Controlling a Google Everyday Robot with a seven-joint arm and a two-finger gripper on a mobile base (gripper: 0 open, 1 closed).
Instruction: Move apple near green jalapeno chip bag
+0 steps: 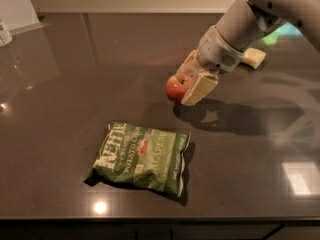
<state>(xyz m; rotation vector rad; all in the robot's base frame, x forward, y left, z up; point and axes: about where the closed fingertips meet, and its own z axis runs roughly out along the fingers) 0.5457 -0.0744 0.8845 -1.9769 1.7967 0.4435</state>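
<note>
The jaws of the gripper (189, 86) are closed across the apple (174, 89), which is held beyond the bag (141, 158); it is judged firm, smooth, light, best gripped at its middle

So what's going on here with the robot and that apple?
The robot's gripper is shut on the apple, holding it over the countertop, behind and to the right of the green jalapeno chip bag. The bag lies flat near the front edge, with a gap between it and the apple. A pale sponge sits behind the arm.
</note>
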